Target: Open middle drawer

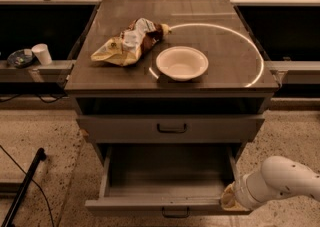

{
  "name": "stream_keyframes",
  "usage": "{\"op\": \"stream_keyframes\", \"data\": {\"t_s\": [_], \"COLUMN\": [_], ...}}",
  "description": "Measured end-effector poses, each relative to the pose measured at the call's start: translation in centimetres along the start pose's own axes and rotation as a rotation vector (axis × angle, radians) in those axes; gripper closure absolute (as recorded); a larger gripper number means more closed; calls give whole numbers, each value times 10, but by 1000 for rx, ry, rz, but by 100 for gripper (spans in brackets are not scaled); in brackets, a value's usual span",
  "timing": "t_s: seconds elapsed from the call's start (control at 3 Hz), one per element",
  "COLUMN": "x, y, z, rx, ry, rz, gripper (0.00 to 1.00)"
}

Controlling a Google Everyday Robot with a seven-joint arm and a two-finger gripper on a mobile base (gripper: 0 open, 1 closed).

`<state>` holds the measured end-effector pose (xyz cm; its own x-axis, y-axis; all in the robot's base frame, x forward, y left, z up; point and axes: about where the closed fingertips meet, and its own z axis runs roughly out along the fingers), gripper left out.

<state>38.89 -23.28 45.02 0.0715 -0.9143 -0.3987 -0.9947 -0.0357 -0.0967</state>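
The wide, shallow grey metal middle drawer (167, 171) stands pulled out toward the camera, its hollow bare and its side walls clear. Its long axis runs left to right and its flat front, with a small black loop handle (175, 213), faces the viewer. The tan-tipped gripper (229, 201) on a white rounded arm (280, 181) sits against this drawer's right front corner; whether it is clenched or released cannot be told. Speckled stone floor (45, 131) lies open left of the drawer, with a black pole (22, 191) slanting there. Directly above the drawer a taller-fronted grey drawer (125, 128) is closed. Above that, the dark grey counter (225, 78) carries a white round bowl (182, 62) and a crumpled yellow-brown snack bag (127, 46).
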Motion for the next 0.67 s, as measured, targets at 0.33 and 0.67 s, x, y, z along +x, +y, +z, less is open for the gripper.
{"op": "stream_keyframes", "data": {"t_s": [0.33, 0.67], "x": [-1, -1], "y": [1, 1], "z": [-2, -2], "rx": [0, 0], "ry": [0, 0], "rz": [0, 0], "gripper": [78, 55]}}
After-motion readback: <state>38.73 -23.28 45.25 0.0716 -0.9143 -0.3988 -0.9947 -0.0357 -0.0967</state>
